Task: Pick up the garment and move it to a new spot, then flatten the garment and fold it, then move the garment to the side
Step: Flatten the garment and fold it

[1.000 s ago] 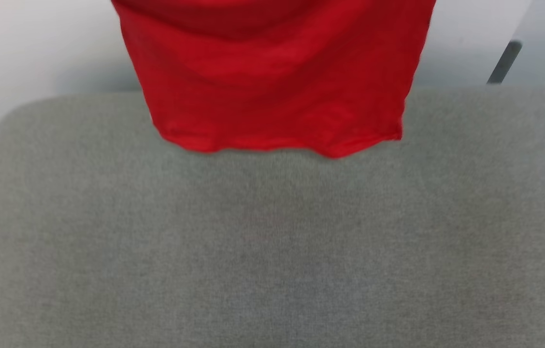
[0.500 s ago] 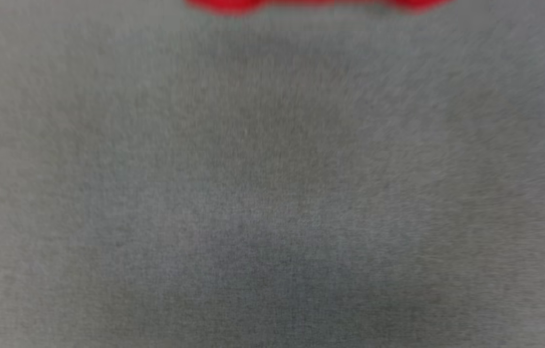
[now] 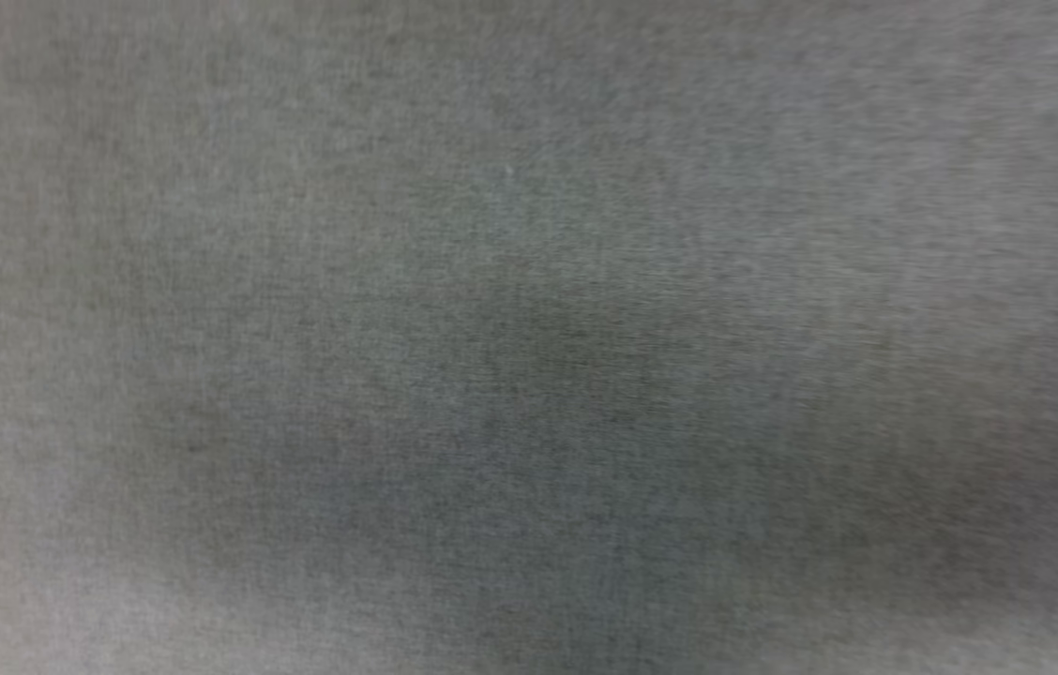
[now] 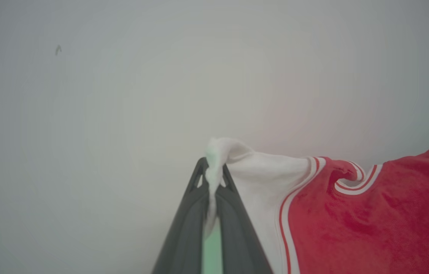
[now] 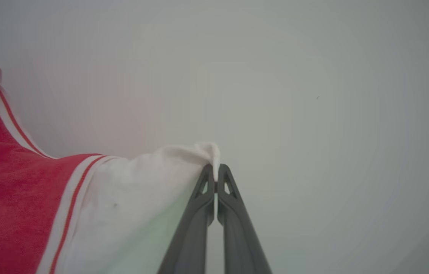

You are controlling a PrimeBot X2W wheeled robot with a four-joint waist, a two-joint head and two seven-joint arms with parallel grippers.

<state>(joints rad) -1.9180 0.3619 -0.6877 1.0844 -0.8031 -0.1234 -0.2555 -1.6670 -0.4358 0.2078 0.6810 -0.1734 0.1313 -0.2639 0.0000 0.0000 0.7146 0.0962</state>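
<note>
Two grippers: left gripper (image 4: 212,173), right gripper (image 5: 215,175), fingers of each pressed together, pinching white sleeve of garment (image 4: 370,220). Garment stretched between them, before pale wall (image 4: 123,95). Grey fabric surface (image 3: 529,337) in head view.

The garment (image 4: 370,217) is bright red in the body with plain white sleeves. Where the red meets each sleeve there is a white trim with thin red stripes, and the same striped band curls along another edge of the red. At the garment's sleeve ends, the left gripper (image 4: 213,179) and right gripper (image 5: 215,179) are dark grey. Behind the garment the wall (image 4: 123,95) is plain pale grey, faintly pink near the red. The cloth surface (image 3: 529,337) is a mottled grey-green weave.
</note>
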